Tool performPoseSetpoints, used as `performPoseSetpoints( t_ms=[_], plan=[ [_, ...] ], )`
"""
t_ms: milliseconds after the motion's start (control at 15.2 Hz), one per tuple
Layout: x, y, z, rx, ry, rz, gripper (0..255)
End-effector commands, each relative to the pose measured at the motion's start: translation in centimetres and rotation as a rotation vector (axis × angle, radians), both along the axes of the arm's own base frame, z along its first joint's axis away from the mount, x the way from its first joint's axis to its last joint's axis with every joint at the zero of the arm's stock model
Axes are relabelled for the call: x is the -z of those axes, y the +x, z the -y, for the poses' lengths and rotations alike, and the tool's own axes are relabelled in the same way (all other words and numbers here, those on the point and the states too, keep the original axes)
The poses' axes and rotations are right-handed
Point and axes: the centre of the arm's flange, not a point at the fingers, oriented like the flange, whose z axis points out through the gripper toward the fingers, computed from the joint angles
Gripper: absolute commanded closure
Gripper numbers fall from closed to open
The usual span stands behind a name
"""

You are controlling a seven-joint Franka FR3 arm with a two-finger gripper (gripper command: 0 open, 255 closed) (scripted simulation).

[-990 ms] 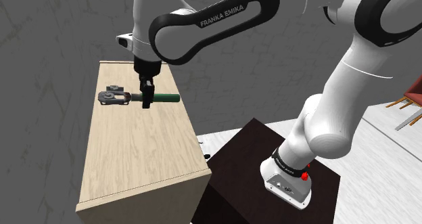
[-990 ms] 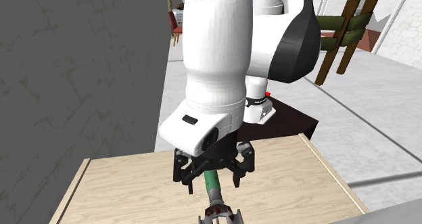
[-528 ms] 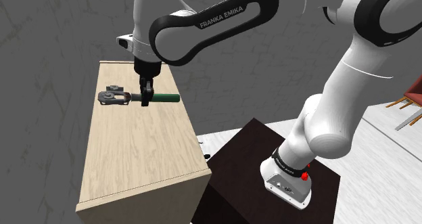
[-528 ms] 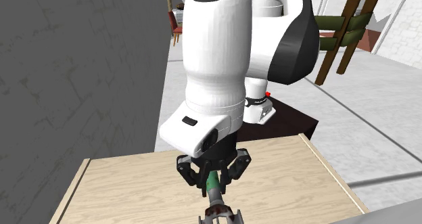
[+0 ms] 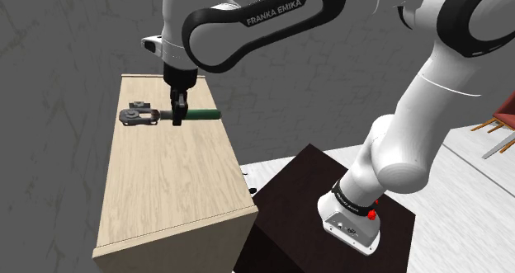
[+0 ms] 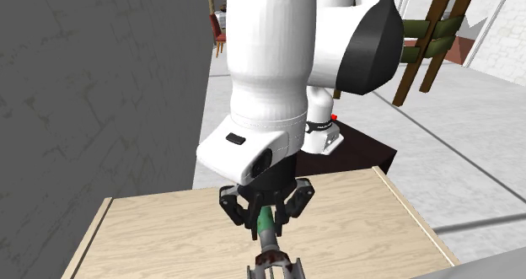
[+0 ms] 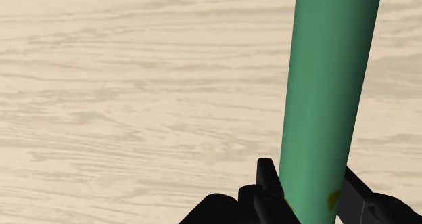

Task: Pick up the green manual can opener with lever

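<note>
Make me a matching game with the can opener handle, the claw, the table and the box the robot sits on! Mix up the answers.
Things
1. can opener handle
2. claw
3. table
4. stand

Colours or states
A. pale wood grain
B. all black, shut around something
C. green
D. very dark, with the arm's base on top

Pairs: 1-C, 2-B, 3-A, 4-D
</note>
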Motion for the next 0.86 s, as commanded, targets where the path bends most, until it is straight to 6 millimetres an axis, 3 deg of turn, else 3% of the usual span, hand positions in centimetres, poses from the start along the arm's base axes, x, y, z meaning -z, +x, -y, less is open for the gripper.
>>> performPoseSetpoints(
  t_ms=[0, 660, 792],
  plan=[
    [-1.1, 0.1, 0.0, 0.000, 0.000, 0.000, 255],
    [-6.3, 0.1, 0.0, 0.000, 0.000, 0.000, 255],
    [-6.4, 0.1, 0.0, 0.000, 0.000, 0.000, 255]
  ],
)
